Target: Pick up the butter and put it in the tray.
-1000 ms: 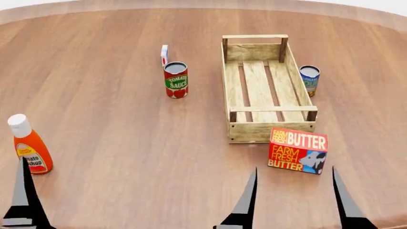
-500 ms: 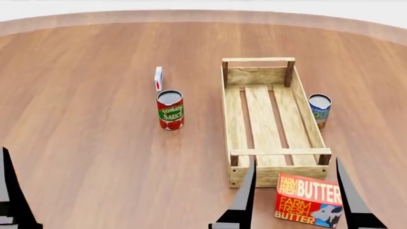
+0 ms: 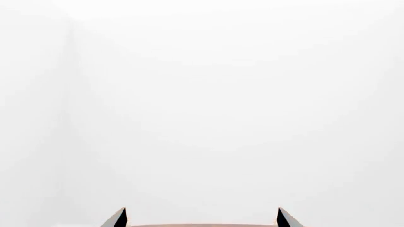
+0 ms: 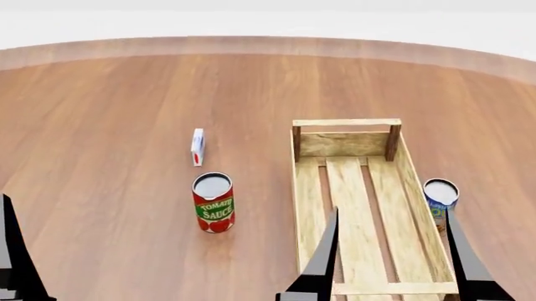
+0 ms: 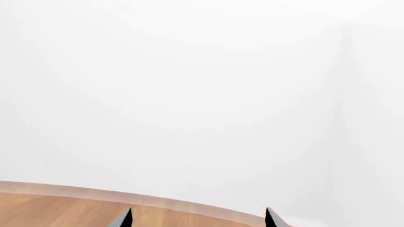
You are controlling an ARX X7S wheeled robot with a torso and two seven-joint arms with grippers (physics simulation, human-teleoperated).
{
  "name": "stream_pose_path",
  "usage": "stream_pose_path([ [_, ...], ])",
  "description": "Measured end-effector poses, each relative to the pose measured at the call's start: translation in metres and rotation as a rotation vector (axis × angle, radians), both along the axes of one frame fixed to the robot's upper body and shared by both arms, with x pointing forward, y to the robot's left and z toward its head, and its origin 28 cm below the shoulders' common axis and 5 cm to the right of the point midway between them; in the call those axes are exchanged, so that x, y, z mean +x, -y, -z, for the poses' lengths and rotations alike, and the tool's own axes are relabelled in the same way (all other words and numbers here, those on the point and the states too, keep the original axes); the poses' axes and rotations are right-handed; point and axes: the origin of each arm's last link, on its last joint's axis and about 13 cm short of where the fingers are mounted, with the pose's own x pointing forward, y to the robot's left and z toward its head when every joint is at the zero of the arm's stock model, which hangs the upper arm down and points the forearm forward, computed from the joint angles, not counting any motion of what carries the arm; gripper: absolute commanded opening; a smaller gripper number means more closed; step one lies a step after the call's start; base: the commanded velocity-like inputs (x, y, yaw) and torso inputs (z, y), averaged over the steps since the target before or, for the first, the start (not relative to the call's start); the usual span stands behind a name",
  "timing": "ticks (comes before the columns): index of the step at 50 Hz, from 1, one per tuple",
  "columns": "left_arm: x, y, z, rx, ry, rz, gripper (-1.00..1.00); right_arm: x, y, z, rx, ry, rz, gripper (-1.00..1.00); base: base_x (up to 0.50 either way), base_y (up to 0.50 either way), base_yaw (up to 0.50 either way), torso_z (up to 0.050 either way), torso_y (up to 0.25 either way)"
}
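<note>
The butter is out of view, so judged a light, stiff, slick-sided carton best pinched across its narrow faces; both grippers, right (image 4: 390, 257) framing the tray (image 4: 308, 207), left (image 3: 201, 216), show wide, empty fingers.

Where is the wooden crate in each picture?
Head view: the crate sits right of centre, running to the bottom edge, empty, between the right gripper tips.
Left wrist view: not in it.
Right wrist view: not in it.
Shared landmark: the table rim.
</note>
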Motion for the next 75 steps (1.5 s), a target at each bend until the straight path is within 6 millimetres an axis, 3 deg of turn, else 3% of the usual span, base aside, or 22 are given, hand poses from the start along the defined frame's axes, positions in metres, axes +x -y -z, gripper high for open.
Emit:
stream_pose_path([
  [17,-0.0011,0.0001,-0.0013,-0.004,0.003,0.005,1.0,0.001,0.0004,0.0022,-0.004,-0.011,0.012,1.0,0.5,0.0,0.0,0.0,0.001],
  [25,-0.0012,-0.0001,-0.002,-0.006,0.009,0.003,1.0,0.0017,0.0004,0.0033,0.028,-0.011,0.015,1.0,0.0,-0.03,0.0,0.0,0.001],
  [66,-0.0009,0.0016,0.0008,0.004,-0.002,0.005,1.0,0.0008,-0.0004,0.0041,0.08,0.0,-0.033,1.0,0.0,-0.5,0.0,0.0,0.0],
  [75,-0.0009,0.0015,0.0009,0.003,-0.003,0.005,1.0,0.0029,0.0001,0.0069,0.06,-0.026,-0.025,1.0,0.0,-0.04,0.0,0.0,0.0],
])
